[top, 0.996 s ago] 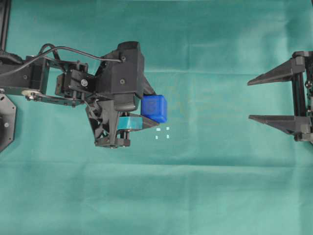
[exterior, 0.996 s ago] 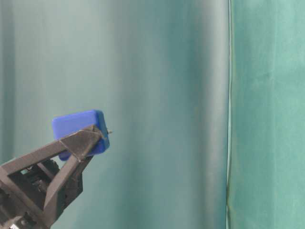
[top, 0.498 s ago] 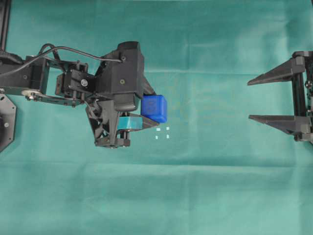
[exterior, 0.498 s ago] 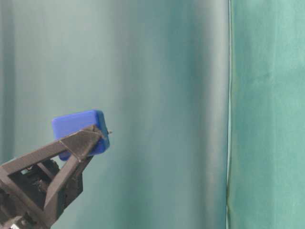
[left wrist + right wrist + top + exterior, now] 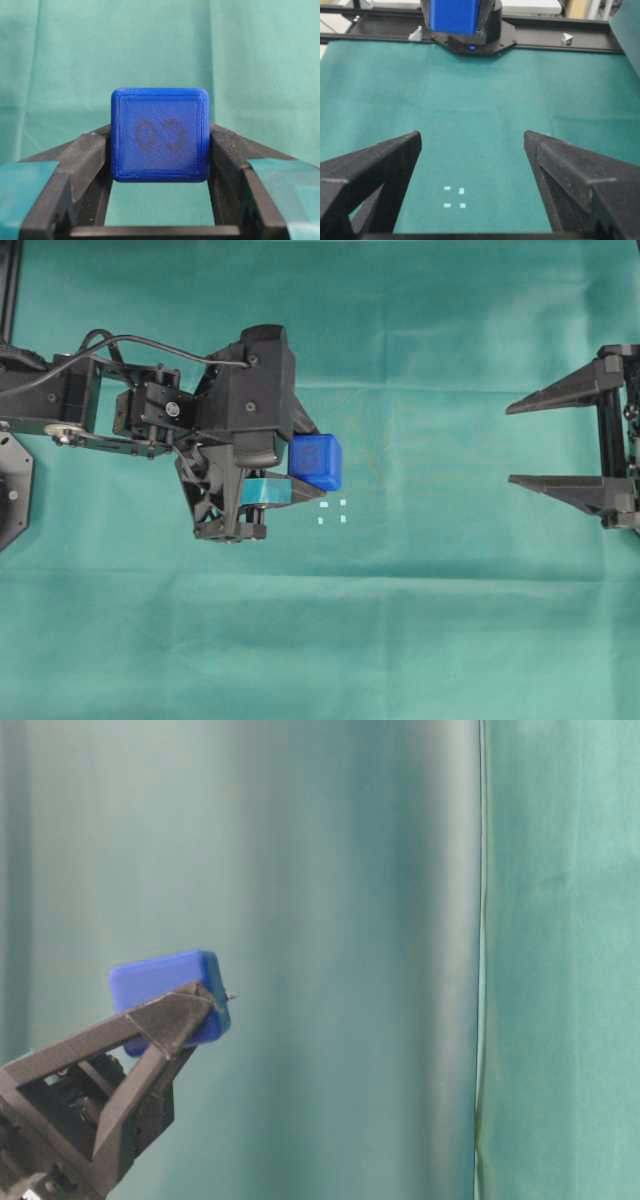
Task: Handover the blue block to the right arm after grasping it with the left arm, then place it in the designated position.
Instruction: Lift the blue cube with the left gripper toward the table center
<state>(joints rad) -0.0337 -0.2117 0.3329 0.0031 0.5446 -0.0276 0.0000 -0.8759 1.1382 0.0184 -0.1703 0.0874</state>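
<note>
A green cloth (image 5: 420, 640) covers the whole worktop, lying flat apart from faint fold creases running straight across it from the left edge to the right. In the table-level view more green cloth hangs as a backdrop (image 5: 330, 920) in soft upright folds, with a vertical seam or edge (image 5: 481, 970) toward the right (whether two sheets meet there cannot be told). Along the worktop's far edge in the right wrist view runs a black frame rail (image 5: 580, 42).

A robotics lab bench is showing: green cloth (image 5: 420, 640) covering the table, black frame rail (image 5: 580, 42) running behind.
</note>
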